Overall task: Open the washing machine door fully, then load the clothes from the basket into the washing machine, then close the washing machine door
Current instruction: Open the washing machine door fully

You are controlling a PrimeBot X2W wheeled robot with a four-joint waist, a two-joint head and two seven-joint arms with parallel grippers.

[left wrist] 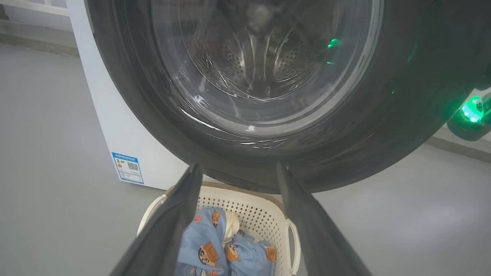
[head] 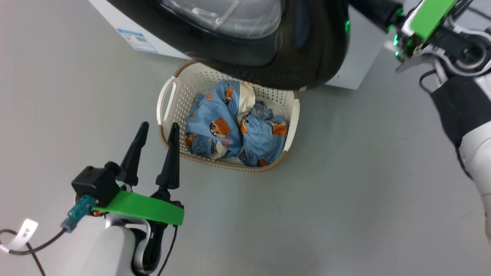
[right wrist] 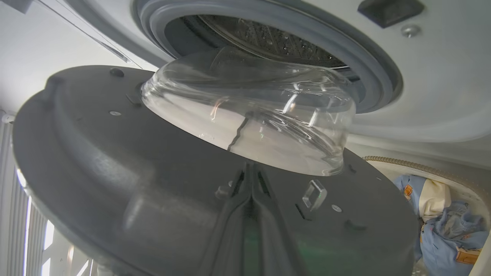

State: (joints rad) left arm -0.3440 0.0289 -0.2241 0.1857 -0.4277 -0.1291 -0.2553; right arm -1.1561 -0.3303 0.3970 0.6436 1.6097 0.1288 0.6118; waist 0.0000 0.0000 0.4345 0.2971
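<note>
The black washing machine door [head: 307, 50] stands part open, overhanging the far end of the cream basket [head: 292, 126]. Light blue clothes [head: 215, 119] with orange cartoon faces and a bit of cream cloth fill the basket. My left gripper [head: 158, 126] is open and holds nothing, just left of the basket's near corner; in the left wrist view the left gripper [left wrist: 238, 168] points at the door's outer face [left wrist: 134, 96]. My right gripper [right wrist: 251, 166] is shut, its tips against the door's grey inner face [right wrist: 115, 161], below the glass bowl [right wrist: 249, 111].
The white washing machine [head: 115, 15] with its blue label [head: 137, 39] stands at the back. Behind the door are its blue-grey gasket [right wrist: 368, 65] and steel drum [right wrist: 268, 34]. Grey floor [head: 345, 191] spreads right of and before the basket. My right forearm [head: 460, 107] crosses the upper right.
</note>
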